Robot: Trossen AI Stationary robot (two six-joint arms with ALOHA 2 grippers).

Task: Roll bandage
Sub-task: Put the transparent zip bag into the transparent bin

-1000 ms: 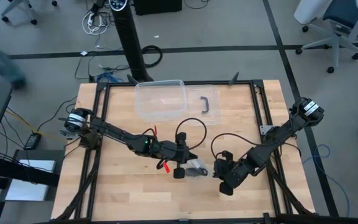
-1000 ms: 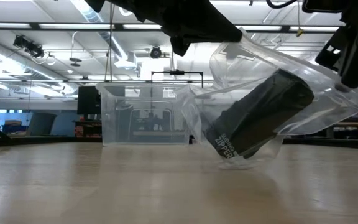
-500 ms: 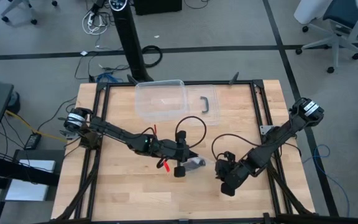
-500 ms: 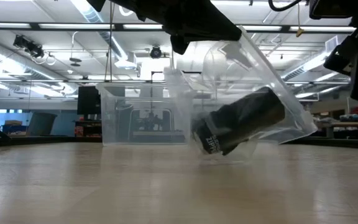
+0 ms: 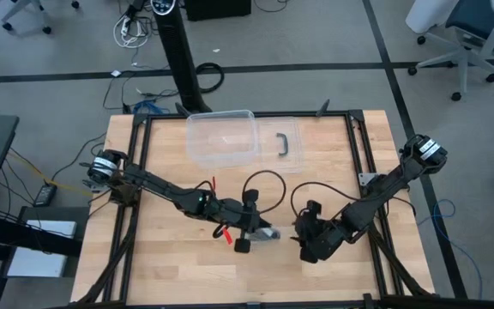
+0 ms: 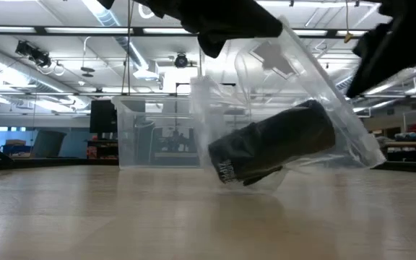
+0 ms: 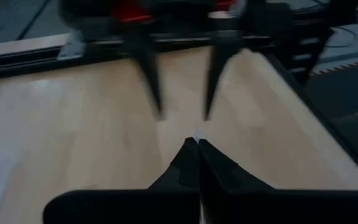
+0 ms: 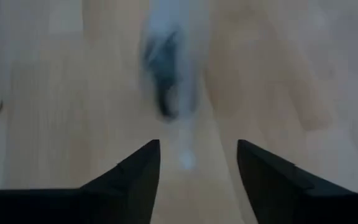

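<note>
Your left gripper (image 5: 256,233) sits just below the table's (image 5: 161,275) centre, pinched tight on the upper edge of the clear plastic bag (image 6: 295,87); in its wrist view the 2 fingertips (image 7: 194,149) meet with only a sliver of plastic between them. The bag hangs from that grip, its lower end near the wood, and the bandage (image 6: 276,144), a black roll, lies tilted inside it. From above, the bag (image 5: 268,234) shows at 3 o'clock of the left gripper. Your right gripper (image 5: 301,243) is further toward 3 o'clock, just beside the bag, fingers (image 8: 135,180) spread wide and holding nothing. The clear plastic box (image 5: 222,137) stands at 12 o'clock, well apart, its lid with the black handle (image 5: 286,143) beside it.
</note>
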